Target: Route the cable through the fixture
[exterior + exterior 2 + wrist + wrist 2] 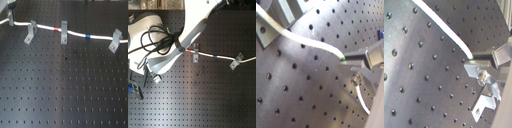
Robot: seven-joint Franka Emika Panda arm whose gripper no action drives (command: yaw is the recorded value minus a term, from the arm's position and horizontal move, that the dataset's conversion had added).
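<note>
The cable [75, 34] is a thin white cord with a red band [55, 29] and a blue band [88, 36]. It runs along the far side of the black perforated board and passes three grey metal fixtures [31, 31] [64, 31] [116, 40]. My gripper [10, 19] is at the first exterior view's far left, partway along the cable. In the first wrist view the cable [311, 42] passes between the fingertips [358, 56], and the gripper [346, 58] is shut on it. The second wrist view shows the same grip [473, 61]. In the second exterior view the arm hides the gripper.
The robot arm [190, 30] with black hoses [155, 42] covers the second exterior view's left. A thin white wire [359, 92] hangs by the fingers. The perforated board [65, 90] stretches toward the first exterior view's bottom.
</note>
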